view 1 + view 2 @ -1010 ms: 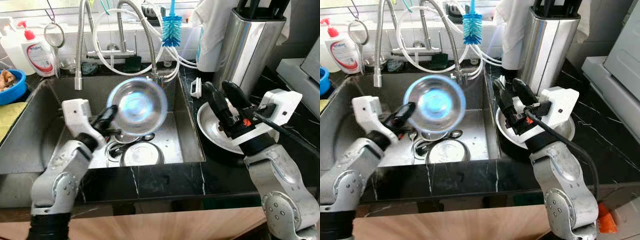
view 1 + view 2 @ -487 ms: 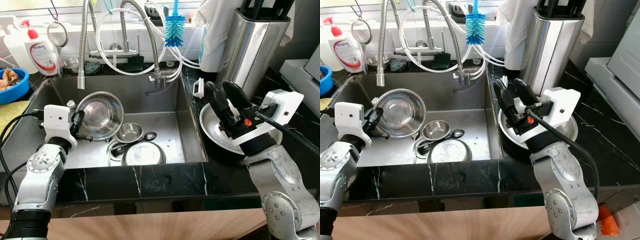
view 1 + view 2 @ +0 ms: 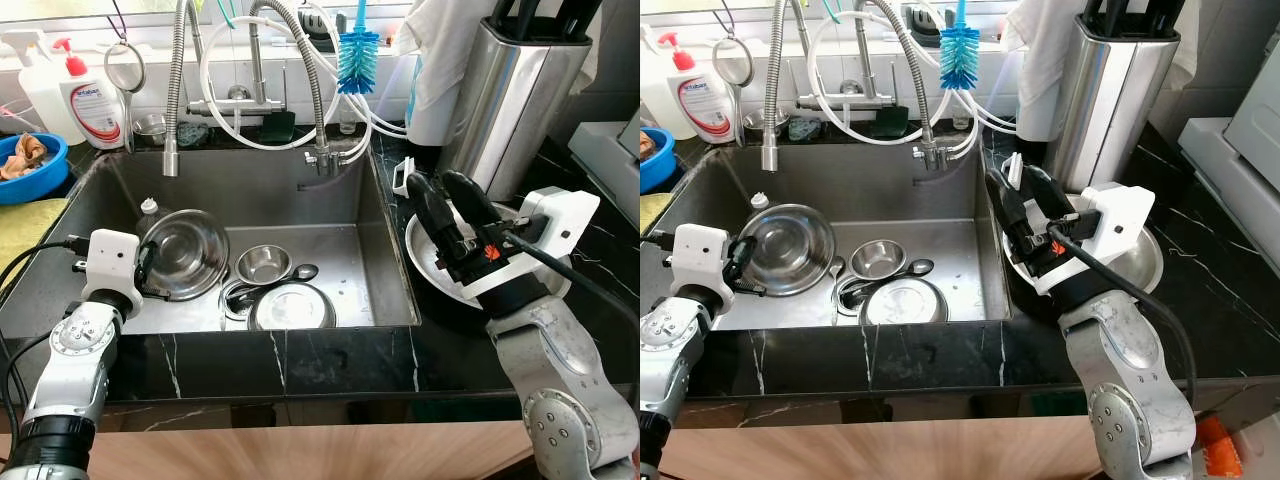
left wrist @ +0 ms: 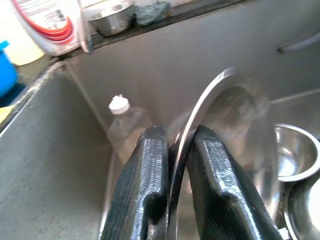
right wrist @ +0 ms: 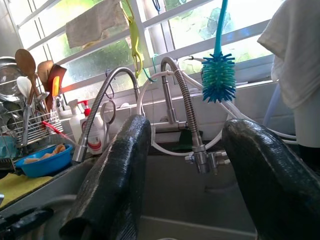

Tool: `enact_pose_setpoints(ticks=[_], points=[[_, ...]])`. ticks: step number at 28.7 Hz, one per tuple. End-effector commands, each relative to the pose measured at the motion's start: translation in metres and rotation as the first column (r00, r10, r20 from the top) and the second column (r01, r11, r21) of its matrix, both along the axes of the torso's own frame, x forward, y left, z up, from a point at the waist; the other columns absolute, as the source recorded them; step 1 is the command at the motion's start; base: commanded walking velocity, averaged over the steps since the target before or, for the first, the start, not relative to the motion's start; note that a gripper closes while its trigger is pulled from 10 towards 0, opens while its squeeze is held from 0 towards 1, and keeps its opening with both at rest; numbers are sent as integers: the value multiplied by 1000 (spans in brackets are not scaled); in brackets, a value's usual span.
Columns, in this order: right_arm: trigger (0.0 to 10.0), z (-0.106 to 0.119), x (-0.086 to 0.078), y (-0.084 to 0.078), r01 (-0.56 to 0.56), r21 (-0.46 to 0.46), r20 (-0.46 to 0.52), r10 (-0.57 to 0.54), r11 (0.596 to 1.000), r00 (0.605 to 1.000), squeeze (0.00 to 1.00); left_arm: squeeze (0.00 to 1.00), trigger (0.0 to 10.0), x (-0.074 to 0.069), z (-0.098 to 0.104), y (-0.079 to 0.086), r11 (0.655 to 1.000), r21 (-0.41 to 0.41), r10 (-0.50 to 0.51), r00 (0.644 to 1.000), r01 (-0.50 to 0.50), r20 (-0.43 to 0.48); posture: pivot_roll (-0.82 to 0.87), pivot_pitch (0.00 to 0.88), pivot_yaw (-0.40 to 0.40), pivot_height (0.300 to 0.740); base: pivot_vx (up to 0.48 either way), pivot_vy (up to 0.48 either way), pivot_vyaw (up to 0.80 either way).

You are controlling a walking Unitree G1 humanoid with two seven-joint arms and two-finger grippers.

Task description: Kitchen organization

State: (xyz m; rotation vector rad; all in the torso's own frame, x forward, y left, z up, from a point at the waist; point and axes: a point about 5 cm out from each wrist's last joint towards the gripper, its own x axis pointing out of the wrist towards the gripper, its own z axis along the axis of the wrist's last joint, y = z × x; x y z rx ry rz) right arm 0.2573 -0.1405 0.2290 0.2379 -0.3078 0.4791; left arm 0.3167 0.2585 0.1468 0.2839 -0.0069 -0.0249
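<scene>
Gripping the rim of a steel bowl [image 3: 184,253], the left gripper [image 4: 175,165] sits low at the sink's left side, its two fingers [image 4: 145,185] pinched on either face of the thin metal edge, so the bowl stands tilted on its side against the left part of the sink [image 3: 300,200] floor. Nearest the front wall of the sink lies a round lid [image 3: 291,306], with a spoon [image 3: 300,272] and a small bowl [image 3: 264,264] just behind it, toward the middle. A clear plastic bottle [image 4: 125,125] with a white cap stands beside the tilted bowl, near the sink's left wall. On the counter [image 3: 400,370] right of the sink, the right gripper [image 3: 452,215] hovers over a steel bowl, its fingers [image 5: 112,185] spread wide apart and holding nothing. Farther back, a flexible tap [image 3: 175,90] hangs over the sink's rear edge, a blue brush [image 3: 357,60] hangs by the hoses, and a soap bottle [image 3: 85,95] stands at the counter's far left, near a blue bowl [image 3: 30,170]. A steel knife block [image 3: 510,90] stands at the far right.
</scene>
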Motion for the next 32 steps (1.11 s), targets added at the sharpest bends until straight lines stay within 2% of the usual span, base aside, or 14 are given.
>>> enact_pose_setpoints(ticks=[1,3,32], points=[[10000,3,-2,1,-2,-4,15,2,1000,1000,0,1000,10000,2,-2,-1,1000,1,-17,1000,17,-14,20,44,27,740,0,0,0],[10000,3,-1,1,1,-5,15,-1,1000,1000,0,1000,10000,1,-5,-2,999,-28,-30,999,30,-11,18,45,28,740,0,0,0],[10000,-1,1,-3,35,-7,0,-35,999,999,0,1000,10000,4,2,-10,993,-61,-97,995,97,17,26,32,36,740,0,0,0]])
